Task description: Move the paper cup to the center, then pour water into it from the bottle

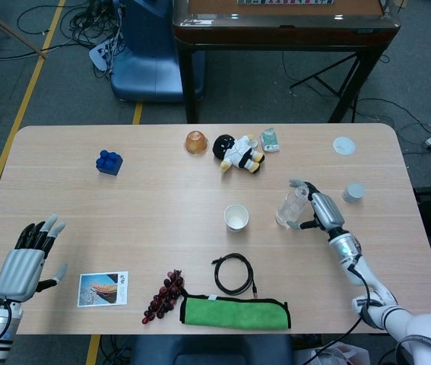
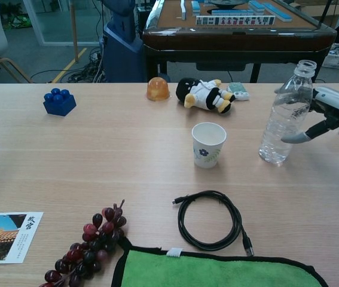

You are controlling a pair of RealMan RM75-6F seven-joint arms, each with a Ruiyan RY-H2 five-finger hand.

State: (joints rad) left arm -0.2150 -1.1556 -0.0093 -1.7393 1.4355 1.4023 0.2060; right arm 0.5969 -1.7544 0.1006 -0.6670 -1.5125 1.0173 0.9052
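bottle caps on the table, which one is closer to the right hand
The grey cap just beyond the right hand. The flat white lid lies further off, near the table's far edge.

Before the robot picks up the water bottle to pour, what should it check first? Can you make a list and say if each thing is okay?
1. Paper cup stands upright with its mouth open: ok.
2. Cup is near the middle of the table: ok.
3. Bottle has its cap off: ok, the neck looks open in the chest view.
4. Right hand has a firm hold on the bottle: cannot tell; its fingers reach around the bottle, but whether they press on it is unclear.
5. Space between bottle and cup is free of other things: ok.
6. Left hand is out of the way: ok, it is open at the far left edge of the table.
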